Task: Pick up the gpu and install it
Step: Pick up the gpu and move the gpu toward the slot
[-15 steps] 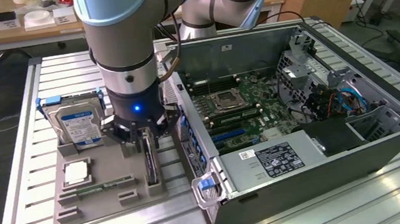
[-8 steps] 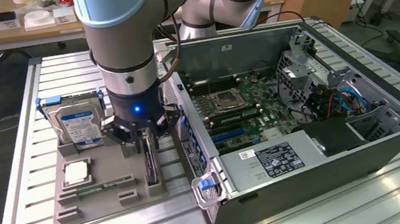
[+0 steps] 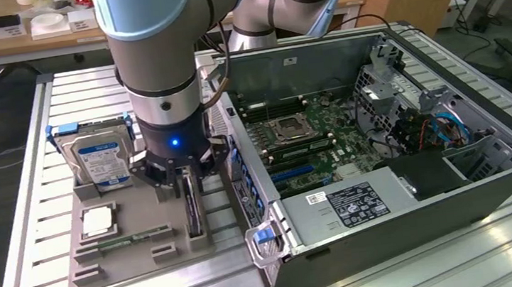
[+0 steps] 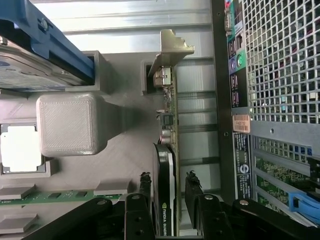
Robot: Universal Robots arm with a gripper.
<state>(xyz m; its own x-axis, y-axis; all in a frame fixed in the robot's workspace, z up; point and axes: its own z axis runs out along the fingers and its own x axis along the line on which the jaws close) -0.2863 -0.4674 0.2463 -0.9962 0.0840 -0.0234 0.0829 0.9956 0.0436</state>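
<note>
Grey tray (image 3: pixel 125 261) holds the gpu (image 4: pixel 165 190) on edge; jaws spread astride it.

The gpu (image 4: pixel 165 165) is showing white lettering along its black edge reading "NVIDIA QUADR", cut off at the frame, while the print on the hard drive (image 3: pixel 101 160) and on the computer case's sticker (image 4: pixel 241 123) is proving unreadable.

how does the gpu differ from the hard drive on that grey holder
The gpu is a thin dark card; the hard drive is a thick silver block with a blue-white label. The gripper has its open fingers either side of the gpu, while the hard drive stands apart, untouched. Both stand on edge in the grey holder beside the open computer case.
</note>
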